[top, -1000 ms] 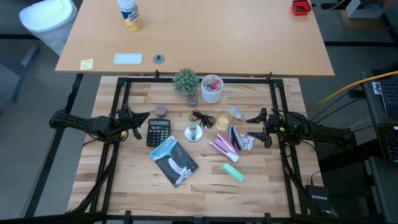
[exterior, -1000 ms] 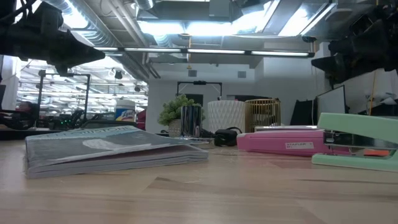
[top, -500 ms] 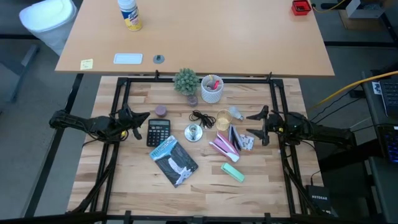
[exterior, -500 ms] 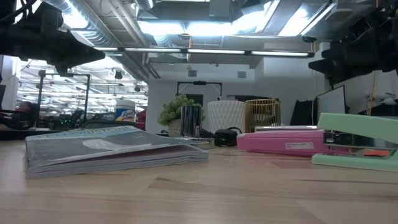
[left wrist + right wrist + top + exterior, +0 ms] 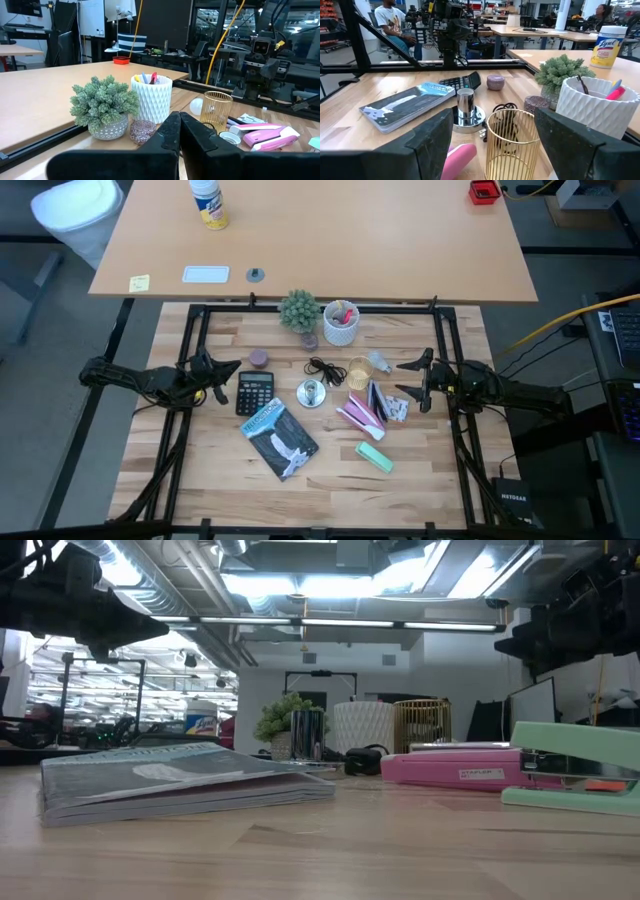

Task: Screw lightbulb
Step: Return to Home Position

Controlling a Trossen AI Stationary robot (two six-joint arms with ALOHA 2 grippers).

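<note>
The small frosted white lightbulb (image 5: 380,362) lies on its side on the wood table, beside a gold wire cup (image 5: 359,372). It also shows behind that cup in the left wrist view (image 5: 197,105). The silver disc base (image 5: 311,393) with its upright socket and black cord stands at mid table (image 5: 466,114). My right gripper (image 5: 401,380) hovers open just right of the bulb and cup, touching nothing (image 5: 495,150). My left gripper (image 5: 232,372) is shut and empty, left of the calculator (image 5: 254,392), and also shows in its wrist view (image 5: 175,131).
A book (image 5: 280,438) lies near the front, with a pink stapler (image 5: 360,412) and a green stapler (image 5: 374,456) to its right. A potted plant (image 5: 298,312), a white pen cup (image 5: 340,323) and a small purple puck (image 5: 259,358) stand at the back. People sit in the room beyond the table (image 5: 392,20).
My right gripper has crept a little toward the table's back, nearer the lightbulb and the gold cup, still open. Nothing on the table has moved.
</note>
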